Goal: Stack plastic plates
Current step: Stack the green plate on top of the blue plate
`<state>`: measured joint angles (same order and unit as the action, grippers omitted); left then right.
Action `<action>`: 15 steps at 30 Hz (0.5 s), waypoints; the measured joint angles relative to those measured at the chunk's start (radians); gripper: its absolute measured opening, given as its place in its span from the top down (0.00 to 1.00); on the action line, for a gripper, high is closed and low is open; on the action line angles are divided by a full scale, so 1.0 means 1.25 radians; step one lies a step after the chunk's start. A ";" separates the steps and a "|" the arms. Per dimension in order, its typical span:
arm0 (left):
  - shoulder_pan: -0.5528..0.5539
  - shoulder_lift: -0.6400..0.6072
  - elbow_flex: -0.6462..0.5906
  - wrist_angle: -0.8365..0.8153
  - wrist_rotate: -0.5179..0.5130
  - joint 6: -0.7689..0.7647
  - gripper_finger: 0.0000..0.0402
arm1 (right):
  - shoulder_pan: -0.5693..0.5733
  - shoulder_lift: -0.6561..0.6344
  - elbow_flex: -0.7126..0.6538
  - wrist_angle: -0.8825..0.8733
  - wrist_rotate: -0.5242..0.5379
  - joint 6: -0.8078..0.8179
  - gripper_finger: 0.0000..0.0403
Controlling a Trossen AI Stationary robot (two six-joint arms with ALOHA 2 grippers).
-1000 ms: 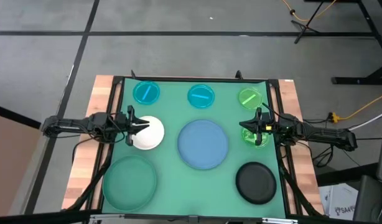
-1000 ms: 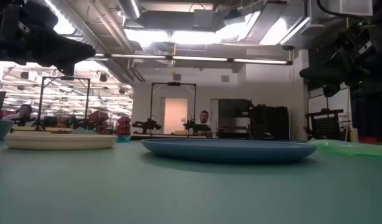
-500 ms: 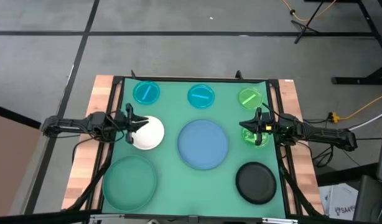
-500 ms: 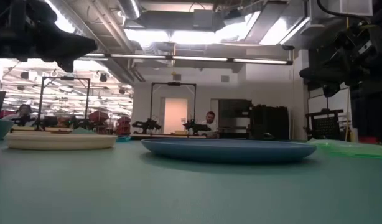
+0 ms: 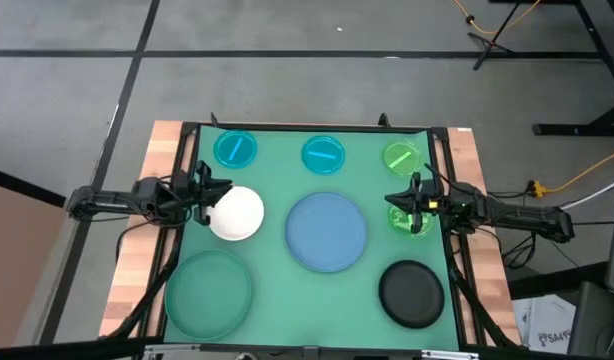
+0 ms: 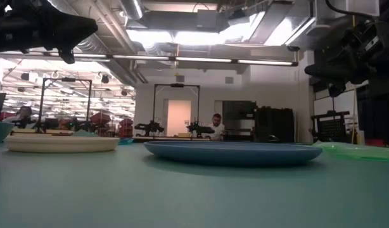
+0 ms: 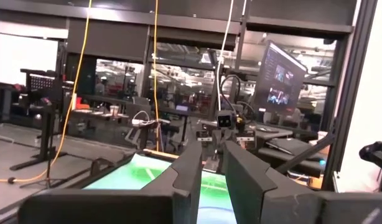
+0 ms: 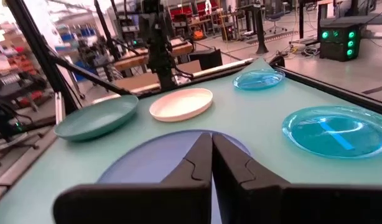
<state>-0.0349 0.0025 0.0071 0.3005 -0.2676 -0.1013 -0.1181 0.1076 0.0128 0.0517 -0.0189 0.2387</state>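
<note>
The plates lie flat on the green mat, none stacked. The white plate (image 5: 235, 213) is at the left, the large pale blue plate (image 5: 327, 231) in the middle, the large teal-green plate (image 5: 209, 292) near left and the black plate (image 5: 411, 293) near right. Two cyan plates (image 5: 235, 149) (image 5: 324, 154) and a green plate (image 5: 401, 157) line the far edge. My left gripper (image 5: 221, 189) (image 7: 213, 149) hovers by the white plate's far-left rim, open by a narrow gap. My right gripper (image 5: 399, 201) (image 8: 211, 140) hangs shut above a second green plate (image 5: 412, 220).
A black frame (image 5: 317, 128) borders the mat, with wooden table edges (image 5: 137, 260) outside it. Bare mat shows between the plates. A person (image 6: 215, 125) stands far back in the room.
My left gripper has risen, staying by the white plate's left rim. The white plate stays flat on the mat. My right arm has kept still.
</note>
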 joint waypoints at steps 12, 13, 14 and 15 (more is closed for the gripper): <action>0.000 0.057 0.000 -0.006 -0.001 -0.004 0.85 | 0.000 0.300 0.004 0.303 -0.015 0.036 1.00; 0.000 0.062 0.000 -0.006 -0.001 -0.004 0.85 | 0.001 0.333 0.014 0.321 -0.017 0.036 1.00; 0.000 0.066 0.000 -0.007 -0.001 -0.004 0.85 | 0.001 0.368 0.028 0.334 -0.021 0.036 1.00; 0.000 0.070 0.000 -0.007 0.000 -0.004 0.85 | 0.001 0.405 0.046 0.338 -0.024 0.036 1.00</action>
<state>-0.0349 0.0898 0.0071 0.2918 -0.2682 -0.1059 -0.1173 0.6141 0.0700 0.4747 -0.0488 0.2835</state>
